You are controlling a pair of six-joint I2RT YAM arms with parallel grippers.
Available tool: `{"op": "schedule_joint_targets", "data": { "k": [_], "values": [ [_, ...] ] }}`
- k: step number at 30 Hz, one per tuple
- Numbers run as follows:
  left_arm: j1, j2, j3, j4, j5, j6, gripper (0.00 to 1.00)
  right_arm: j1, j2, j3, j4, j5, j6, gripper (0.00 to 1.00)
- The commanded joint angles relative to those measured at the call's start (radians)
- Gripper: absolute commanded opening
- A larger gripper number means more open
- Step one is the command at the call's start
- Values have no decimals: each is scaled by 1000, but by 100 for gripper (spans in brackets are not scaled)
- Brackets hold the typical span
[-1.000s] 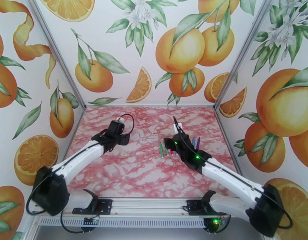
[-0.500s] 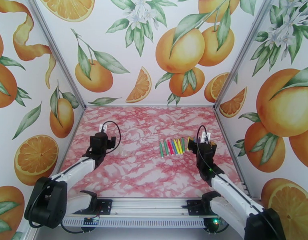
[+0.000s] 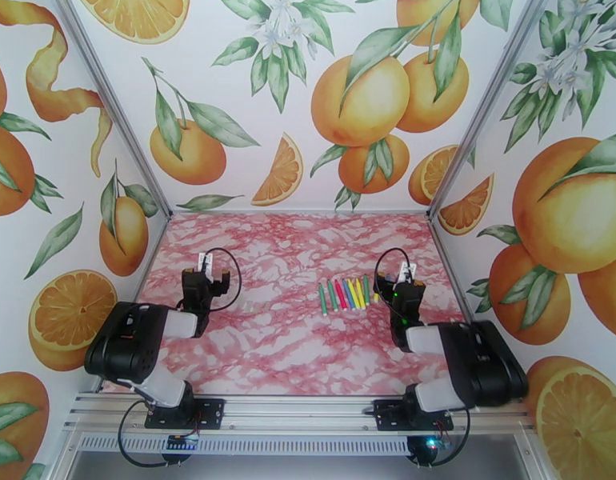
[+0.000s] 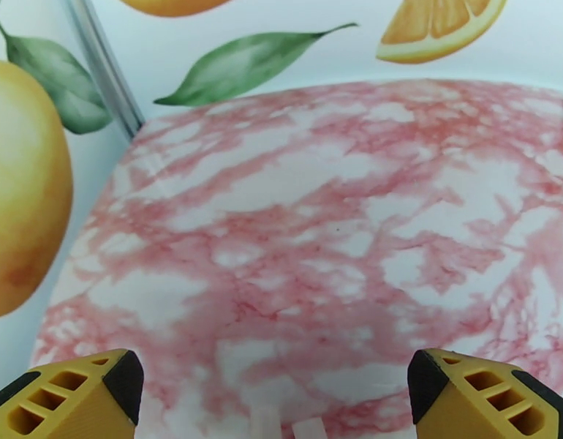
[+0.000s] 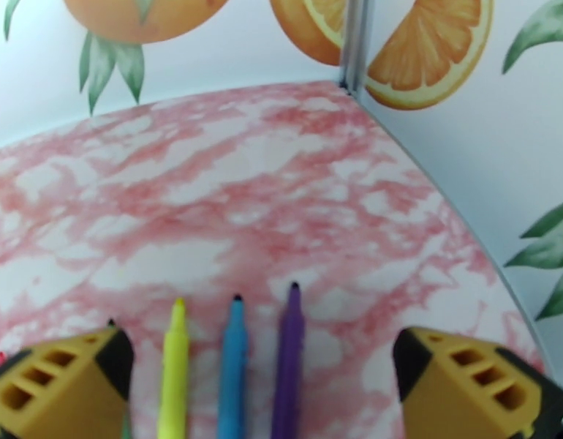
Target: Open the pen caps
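Marble top (image 3: 268,346), orange walls (image 3: 228,90), pens (image 3: 346,294) centre-R

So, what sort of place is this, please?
Probably a small robot test booth, not a home: a left arm and a right arm mounted on a metal rail, a pink marbled table closed in by walls printed with oranges, and pens laid in a neat row.

Bench (image 3: 252,354): pink-red marble veining on white. Walls (image 3: 228,98): white, printed with oranges, green leaves and pale blossoms. Pens (image 3: 346,294) ran green, red and yellow. Seen closer: yellow pen (image 5: 175,360), blue pen (image 5: 233,360), purple pen (image 5: 287,360). Left gripper (image 4: 274,378) and right gripper (image 5: 263,353) had yellow fingers, black-tipped. Arms (image 3: 172,326) were white and black.
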Motion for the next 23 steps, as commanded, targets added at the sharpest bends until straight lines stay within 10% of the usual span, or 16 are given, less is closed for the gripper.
{"op": "schedule_joint_targets", "data": {
  "k": [1, 23],
  "values": [
    [24, -2, 9, 76, 112, -7, 100, -1, -2, 37, 94, -35, -5, 100],
    [50, -4, 11, 73, 159, -24, 100, 8, 8, 66, 59, -82, -34, 100]
  ]
}}
